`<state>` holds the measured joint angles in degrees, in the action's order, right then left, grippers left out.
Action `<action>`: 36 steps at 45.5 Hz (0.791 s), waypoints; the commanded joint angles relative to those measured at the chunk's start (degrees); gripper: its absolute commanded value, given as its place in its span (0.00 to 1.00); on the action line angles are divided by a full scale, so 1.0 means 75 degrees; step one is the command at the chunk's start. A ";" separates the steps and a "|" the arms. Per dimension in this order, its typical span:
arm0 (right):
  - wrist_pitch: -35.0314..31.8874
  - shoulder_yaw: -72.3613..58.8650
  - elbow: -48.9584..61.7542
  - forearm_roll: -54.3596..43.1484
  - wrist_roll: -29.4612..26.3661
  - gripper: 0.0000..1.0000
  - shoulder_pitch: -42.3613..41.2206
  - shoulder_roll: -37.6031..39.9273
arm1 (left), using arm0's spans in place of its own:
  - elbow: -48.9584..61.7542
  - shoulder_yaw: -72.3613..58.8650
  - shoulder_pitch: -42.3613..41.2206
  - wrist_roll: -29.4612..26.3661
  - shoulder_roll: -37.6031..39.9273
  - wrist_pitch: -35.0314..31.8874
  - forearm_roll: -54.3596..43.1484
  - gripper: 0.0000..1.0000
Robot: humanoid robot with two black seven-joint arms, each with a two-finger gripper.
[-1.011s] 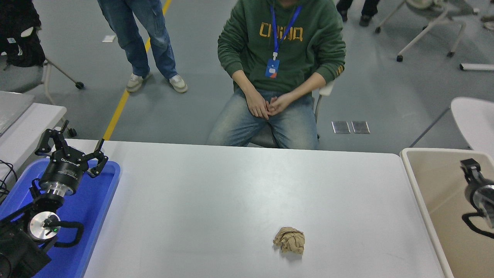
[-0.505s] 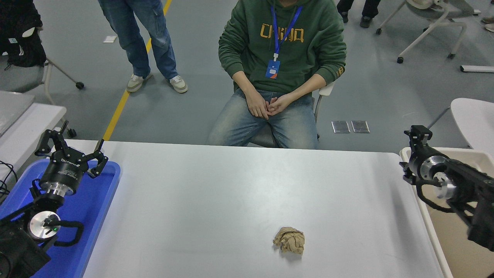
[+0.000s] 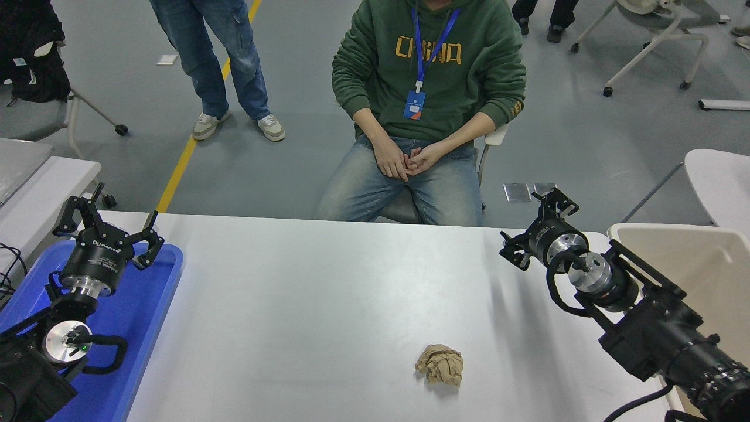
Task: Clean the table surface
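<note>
The table surface [image 3: 328, 305] is showing plain white-grey, and a crumpled paper ball [image 3: 440, 364] at its 5 o'clock is showing tan-brown. At 9 o'clock a tray [image 3: 146, 328] is showing bright blue; at 3 o'clock a bin [image 3: 691, 258] is showing beige. At 12 o'clock a seated person [image 3: 430, 76] is wearing a dark green hoodie with yellow lettering, a blue lanyard and faded blue jeans

You can read yellow "CHINA"-style lettering on seated person's green hoodie [image 3: 428, 50]. Print on left gripper [image 3: 105, 225] body too small to read.
</note>
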<state>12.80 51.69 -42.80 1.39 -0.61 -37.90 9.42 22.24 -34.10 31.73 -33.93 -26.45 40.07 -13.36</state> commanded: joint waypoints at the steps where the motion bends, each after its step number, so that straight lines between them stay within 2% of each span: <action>1: -0.0067 0.0209 -0.0024 0.0236 0.0094 1.00 0.0038 -0.0167 | 0.0000 0.0000 0.0000 0.0000 0.0000 0.0001 0.0000 1.00; 11: -0.0067 0.0057 -0.0024 0.0155 0.0117 1.00 0.0026 -0.0038 | 0.0000 0.0000 0.0000 0.0000 0.0000 0.0001 0.0000 1.00; 23: -0.0148 -0.0330 -0.0082 0.0202 0.0035 1.00 -0.0021 0.0747 | 0.0000 0.0000 0.0000 0.0000 0.0000 0.0001 0.0000 1.00; 30: -0.0617 -0.1956 -0.0819 -0.0419 0.0105 1.00 -0.0126 0.1648 | 0.0000 0.0000 0.0000 0.0000 0.0000 0.0001 0.0000 1.00; 36: -0.0617 -0.3165 -0.1675 -0.1870 0.0129 1.00 -0.0361 0.2422 | 0.0000 0.0000 0.0000 0.0000 0.0000 0.0001 0.0000 1.00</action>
<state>9.67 41.31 -47.40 -1.07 0.05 -38.73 18.68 22.24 -34.10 31.73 -33.93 -26.45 40.08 -13.36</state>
